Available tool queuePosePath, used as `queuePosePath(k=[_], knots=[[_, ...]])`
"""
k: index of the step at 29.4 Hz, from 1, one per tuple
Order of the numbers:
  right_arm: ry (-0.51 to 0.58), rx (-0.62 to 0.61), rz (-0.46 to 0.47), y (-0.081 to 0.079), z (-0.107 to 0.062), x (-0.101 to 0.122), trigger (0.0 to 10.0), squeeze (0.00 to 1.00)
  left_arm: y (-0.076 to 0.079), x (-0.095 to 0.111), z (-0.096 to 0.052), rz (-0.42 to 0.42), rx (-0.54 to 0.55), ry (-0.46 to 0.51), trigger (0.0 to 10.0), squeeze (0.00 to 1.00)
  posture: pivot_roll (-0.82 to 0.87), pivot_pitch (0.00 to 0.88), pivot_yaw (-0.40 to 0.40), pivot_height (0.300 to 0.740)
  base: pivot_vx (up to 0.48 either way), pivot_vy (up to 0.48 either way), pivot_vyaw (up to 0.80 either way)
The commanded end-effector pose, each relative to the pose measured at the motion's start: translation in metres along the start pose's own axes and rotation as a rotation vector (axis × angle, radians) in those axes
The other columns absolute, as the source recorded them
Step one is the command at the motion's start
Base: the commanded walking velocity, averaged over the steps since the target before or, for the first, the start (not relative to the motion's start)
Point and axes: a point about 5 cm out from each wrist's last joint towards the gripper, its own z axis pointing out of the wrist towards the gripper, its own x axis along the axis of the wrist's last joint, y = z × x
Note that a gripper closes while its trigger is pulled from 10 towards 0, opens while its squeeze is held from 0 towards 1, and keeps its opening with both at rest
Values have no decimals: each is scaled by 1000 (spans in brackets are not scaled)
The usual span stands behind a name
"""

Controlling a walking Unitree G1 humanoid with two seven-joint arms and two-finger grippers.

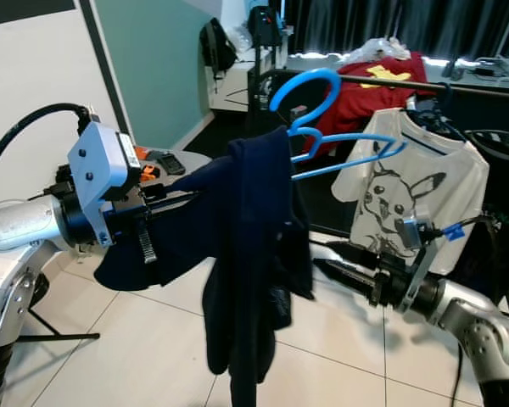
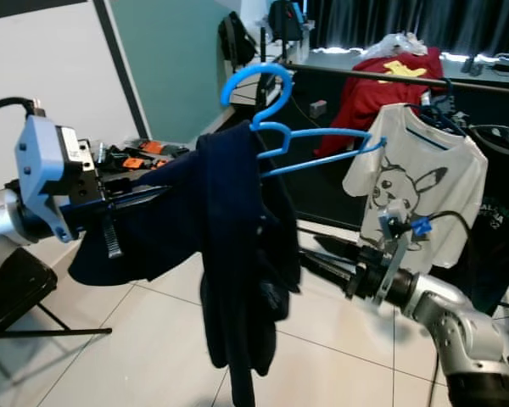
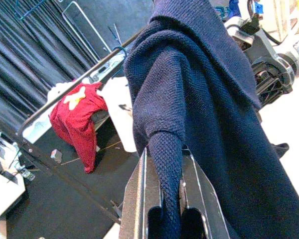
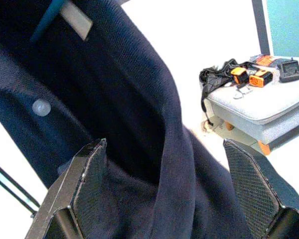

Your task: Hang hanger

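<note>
Left gripper (image 3: 172,199) pinches navy cardigan (image 1: 250,254) on blue hanger (image 1: 322,127); right gripper (image 4: 164,199) spread wide around fabric, gripping nothing.

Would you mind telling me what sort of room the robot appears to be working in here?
Probably a robotics lab or workshop. A black clothes rail carries a white cartoon-print T-shirt, a red T-shirt lies draped over the ledge behind it, dark curtains hang behind, and a grey padded stool stands on the tiled floor.

Some lettering and a number show on the black garment at the right.
</note>
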Motion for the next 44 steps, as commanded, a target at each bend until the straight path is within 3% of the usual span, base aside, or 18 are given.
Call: queuePosePath(k=[1, 6, 7, 11, 12, 13, 17, 18, 19, 23, 24, 33, 41, 43, 44], knots=[[34, -37, 37, 4, 3, 2, 10000, 0, 1, 5, 2, 13, -4, 32, 10000, 0, -87, 27, 6, 740, 0, 0, 0], [46, -111, 108, 11, 15, 1, 10000, 0, 6, 7, 8, 0, -9, 62, 10000, 0, -82, 2, -1, 740, 0, 0, 0], [3, -128, 130, 10, 24, -5, 10000, 0, 9, 9, 12, -5, -14, 85, 10000, 0, -75, 3, -8, 740, 0, 0, 0], [-68, -136, 144, 6, 32, -14, 9725, 0, 13, 13, 17, -2, -14, 104, 10000, 0, -78, 4, -2, 740, 0, 0, 0], [-97, -133, 148, 4, 34, -18, 4941, 0, 12, 14, 18, 1, -8, 108, 10000, 0, -82, 4, 2, 740, 0, 0, 0], [-127, -120, 158, 1, 34, -21, 3608, 0, 11, 15, 18, 7, 2, 105, 10000, 0, -84, 4, 2, 740, 0, 0, 0], [-160, -94, 179, -4, 35, -24, 3882, 0, 9, 16, 18, 10, 13, 107, 10000, 0, -88, 7, 2, 740, 0, 0, 0], [-179, -75, 187, -8, 35, -26, 3373, 0, 8, 16, 18, 12, 19, 107, 10000, 0, -90, 6, 1, 740, 0, 0, 0], [-195, -65, 188, -10, 36, -27, 667, 0, 8, 16, 19, 13, 22, 108, 10000, 0, -93, 6, 2, 740, 0, 0, 0], [-206, -59, 187, -11, 36, -28, 667, 0, 8, 16, 20, 14, 24, 109, 10000, 0, -95, 6, 2, 740, 0, 0, 0], [-216, -87, 188, -8, 33, -28, 0, 0, 7, 16, 19, 20, 32, 100, 10000, 0, -96, 7, 1, 740, 0, 0, 0], [-200, -172, 185, 5, 24, -20, 0, 0, -2, 11, 7, 43, 78, 49, 10000, 0, -98, 7, 4, 740, 0, 0, 0], [-92, -237, 174, 15, 18, -2, 0, 0, -6, 5, -5, 48, 92, -3, 10000, 0, -98, 7, 2, 740, 0, 0, 0], [85, -345, 205, 33, 9, 23, 0, 0, 9, 0, -21, -31, -5, 8, 10000, 0, -95, 9, 0, 740, 0, 0, 0], [85, -345, 205, 33, 9, 23, 0, 0, 9, 0, -21, -31, -5, 8, 10000, 0, -95, 9, 0, 740, 0, 0, 0]])
